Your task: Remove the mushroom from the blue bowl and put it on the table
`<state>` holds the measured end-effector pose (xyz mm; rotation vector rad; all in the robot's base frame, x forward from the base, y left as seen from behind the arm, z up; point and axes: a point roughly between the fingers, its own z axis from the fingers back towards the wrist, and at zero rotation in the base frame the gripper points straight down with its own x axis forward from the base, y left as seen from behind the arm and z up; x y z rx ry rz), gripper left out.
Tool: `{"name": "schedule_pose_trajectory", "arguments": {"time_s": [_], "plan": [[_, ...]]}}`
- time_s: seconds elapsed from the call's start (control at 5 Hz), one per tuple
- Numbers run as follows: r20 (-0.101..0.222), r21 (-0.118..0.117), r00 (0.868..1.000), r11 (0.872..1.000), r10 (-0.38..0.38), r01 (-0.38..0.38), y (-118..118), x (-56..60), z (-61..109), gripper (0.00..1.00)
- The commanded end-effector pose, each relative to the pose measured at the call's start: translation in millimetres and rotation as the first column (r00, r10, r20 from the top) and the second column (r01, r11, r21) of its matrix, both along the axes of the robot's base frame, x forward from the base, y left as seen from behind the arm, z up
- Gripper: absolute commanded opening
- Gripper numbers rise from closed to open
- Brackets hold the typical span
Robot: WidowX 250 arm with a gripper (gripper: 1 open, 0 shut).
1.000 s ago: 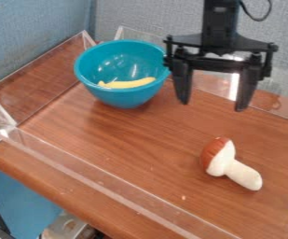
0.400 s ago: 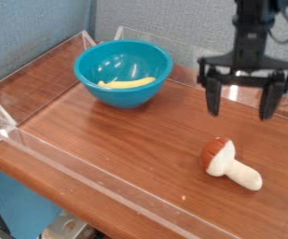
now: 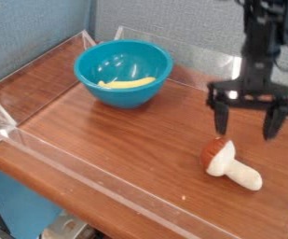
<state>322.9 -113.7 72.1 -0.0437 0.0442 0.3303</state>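
Having been lowered and shifted away from the blue bowl (image 3: 122,73), the wide-open, empty claw (image 3: 248,119) is poised above the mushroom (image 3: 229,162) lying on the desk (image 3: 121,149).

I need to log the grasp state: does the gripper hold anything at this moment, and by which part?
Nothing is held. The gripper hangs open above the mushroom, which lies on the table.

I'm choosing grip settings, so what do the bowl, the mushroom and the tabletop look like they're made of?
The blue bowl looks like glossy moulded plastic: even turquoise colour with bright highlights on its inner wall. The mushroom seems a smooth toy, plastic or rubber perhaps; its cream stem and reddish-brown cap carry a soft sheen. The table shows brown wood grain under a shiny finish, possibly laminate. Its low walls look like clear acrylic.
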Motion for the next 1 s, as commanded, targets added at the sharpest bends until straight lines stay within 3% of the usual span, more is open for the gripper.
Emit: {"name": "schedule_pose_trajectory", "arguments": {"time_s": [0.0,0.2,0.6,0.8], "plan": [[0.045,-0.002,0.999,1.0,-0.007,0.007,-12,5.1,4.3,1.0],[0.029,0.014,1.0,1.0,0.009,-0.009,-10,3.3,-18.0,1.0],[0.045,-0.011,0.999,1.0,0.009,-0.009,13,-15.1,9.7,1.0],[0.066,-0.041,0.997,0.999,0.029,-0.027,11,-19.9,38.4,1.0]]}}
